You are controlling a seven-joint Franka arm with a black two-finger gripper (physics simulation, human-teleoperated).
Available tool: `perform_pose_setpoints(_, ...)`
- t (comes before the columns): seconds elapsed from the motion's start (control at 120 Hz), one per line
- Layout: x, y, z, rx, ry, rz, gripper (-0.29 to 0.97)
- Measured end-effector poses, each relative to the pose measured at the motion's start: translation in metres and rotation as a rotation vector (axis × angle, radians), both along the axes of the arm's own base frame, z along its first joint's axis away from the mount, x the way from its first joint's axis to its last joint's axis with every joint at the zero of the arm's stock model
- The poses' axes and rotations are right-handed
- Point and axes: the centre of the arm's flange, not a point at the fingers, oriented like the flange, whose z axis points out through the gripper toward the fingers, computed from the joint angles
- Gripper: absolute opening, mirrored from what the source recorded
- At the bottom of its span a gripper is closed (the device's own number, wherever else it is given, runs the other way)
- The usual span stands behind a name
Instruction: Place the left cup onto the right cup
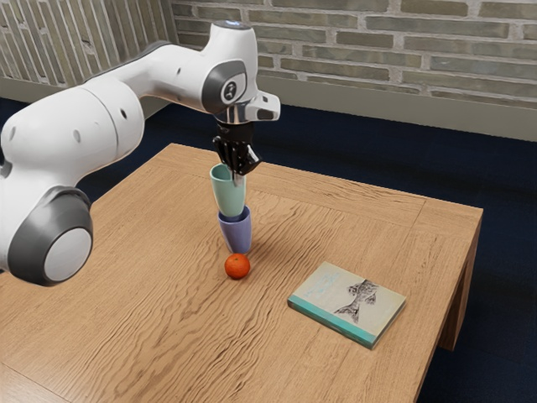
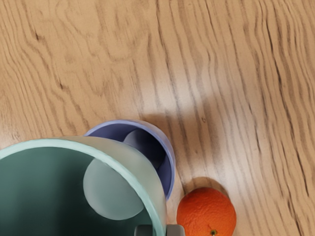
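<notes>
Pincer: the pincer (image 1: 238, 174) comes down from above and is clenched on the rim of the green cup (image 1: 227, 191), at the side of the rim that faces the exterior view's right.
Green cup: it hangs directly under the pincer with its mouth up, and its base is in the mouth of the purple cup (image 1: 236, 232). I cannot tell if it sits fully down.
Long axis: nearly vertical, but the top leans a little toward the exterior view's left, so the two cups are not quite in one line.
Wrist view: the green cup (image 2: 128, 162) is just under the hand. Part of the purple cup (image 2: 165, 152) rim shows beside it, on the side of the orange (image 2: 206, 214).
Purple cup: it stands upright on the surface (image 1: 151, 336).
Neighbours: the orange (image 1: 237, 266) lies just beside the purple cup's foot. The book (image 1: 346, 303) is well apart.
Next move, my judgement: straighten and lower the green cup, then release. The small offset decides whether it settles or tips.
</notes>
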Motion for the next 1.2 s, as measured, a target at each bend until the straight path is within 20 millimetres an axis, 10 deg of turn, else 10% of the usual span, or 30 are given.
perform_pose_setpoints(0.467,0.007,0.007,-0.034,0.002,0.036,0.016,-0.10)
perform_pose_setpoints(0.633,0.007,0.003,-0.033,0.008,0.037,0.004,0.25)
perform_pose_setpoints(0.908,-0.013,0.002,0.031,-0.010,-0.020,0.011,0.56)
perform_pose_setpoints(1.2,-0.081,0.006,0.088,-0.088,-0.019,0.011,0.65)
